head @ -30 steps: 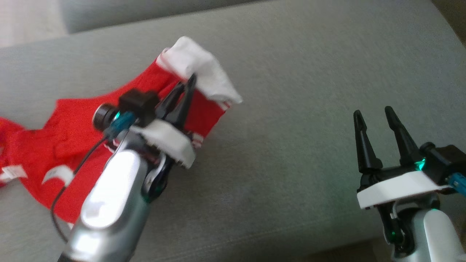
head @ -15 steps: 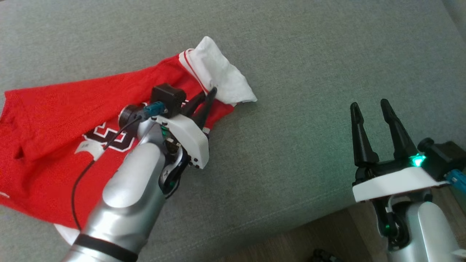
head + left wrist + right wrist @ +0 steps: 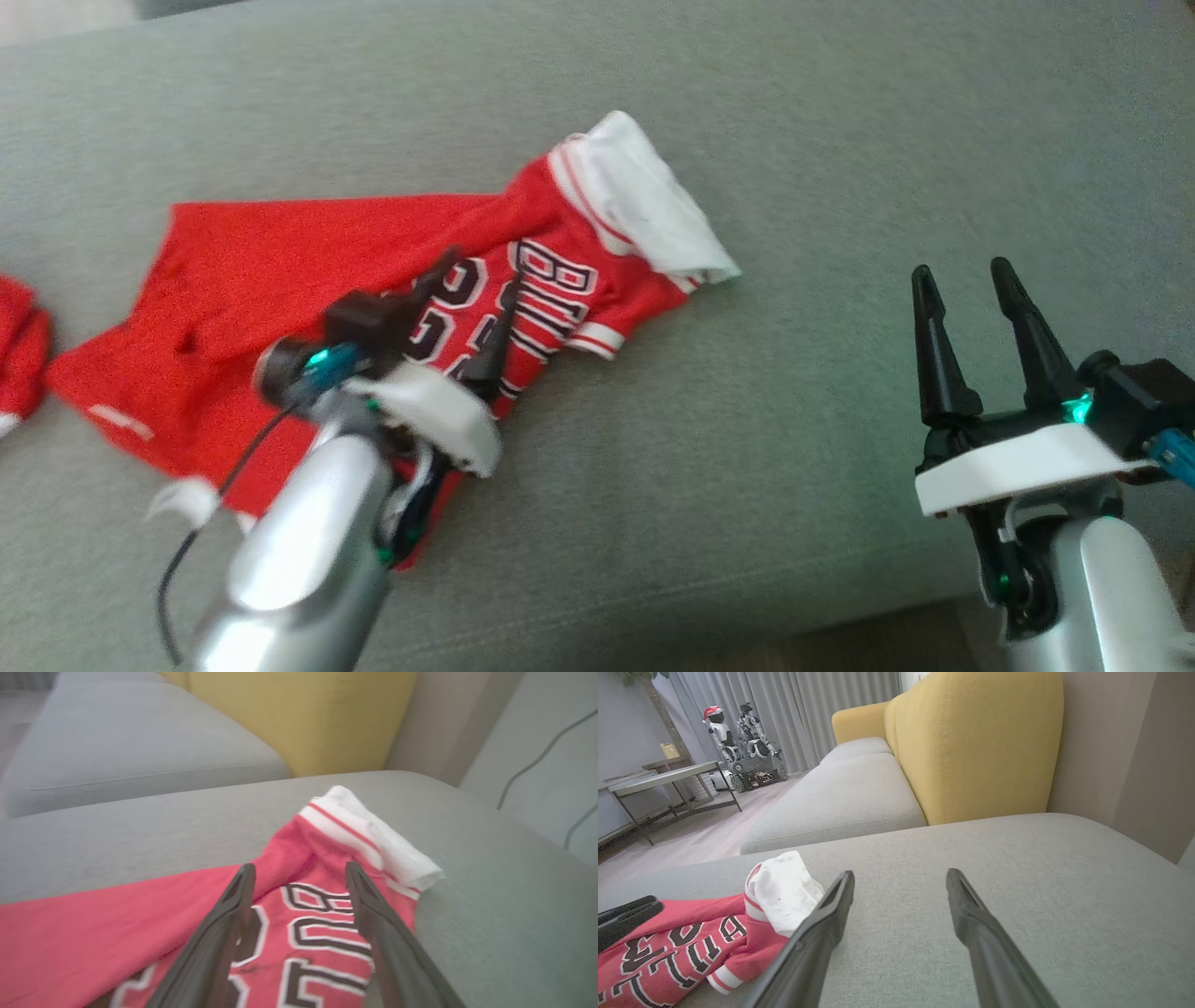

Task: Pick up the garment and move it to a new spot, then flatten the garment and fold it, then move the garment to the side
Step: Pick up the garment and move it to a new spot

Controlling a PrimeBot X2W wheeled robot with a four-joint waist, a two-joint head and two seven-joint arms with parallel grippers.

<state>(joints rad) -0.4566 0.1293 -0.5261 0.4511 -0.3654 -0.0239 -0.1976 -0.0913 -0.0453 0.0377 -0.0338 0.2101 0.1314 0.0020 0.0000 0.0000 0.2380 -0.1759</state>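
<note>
The grey sofa cushion (image 3: 840, 140) is covered toward nine o'clock by the red garment (image 3: 308, 271), laid out crumpled. The left gripper (image 3: 481, 280) is poised over its lettering, jaws wide, nothing gripped. At four o'clock the right gripper (image 3: 962, 271) is seen wide and empty.

One jersey, one stray cloth, two arms.
One red jersey (image 3: 308, 271) on one grey sofa (image 3: 840, 140); one other red cloth (image 3: 21, 350); left arm (image 3: 299, 560) and right arm (image 3: 1102, 597), two dark fingers (image 3: 936, 345) each.
</note>
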